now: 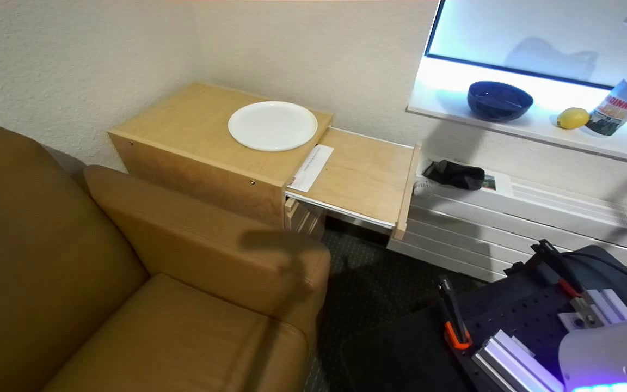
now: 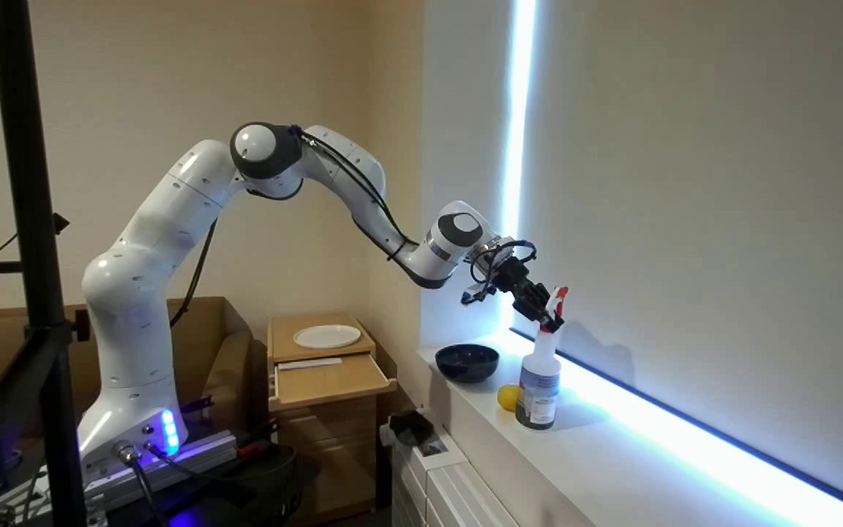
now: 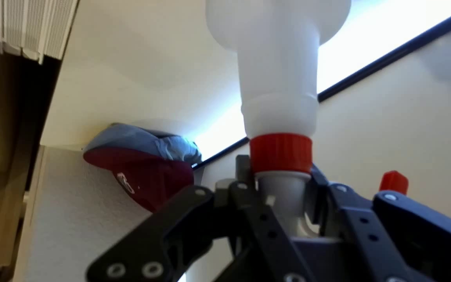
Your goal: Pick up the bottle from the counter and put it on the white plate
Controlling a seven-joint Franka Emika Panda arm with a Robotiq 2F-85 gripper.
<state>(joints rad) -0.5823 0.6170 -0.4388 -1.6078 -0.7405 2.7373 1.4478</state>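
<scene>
Since our gripper (image 3: 280, 171) looks clamped on the bottle (image 2: 539, 388) just above its red collar (image 3: 281, 153), with its nearly upright long axis running down below to the counter (image 2: 604, 465), we judge the lift should go straight up before any swing toward the white plate (image 1: 272, 126).

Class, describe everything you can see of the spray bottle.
The spray bottle looks like translucent plastic, with a printed label, dark lower end, red collar and red-and-white sprayer. It stands roughly upright on the counter, beside the lemon; whether they touch is unclear. The gripper appears clamped on it near the collar.
</scene>
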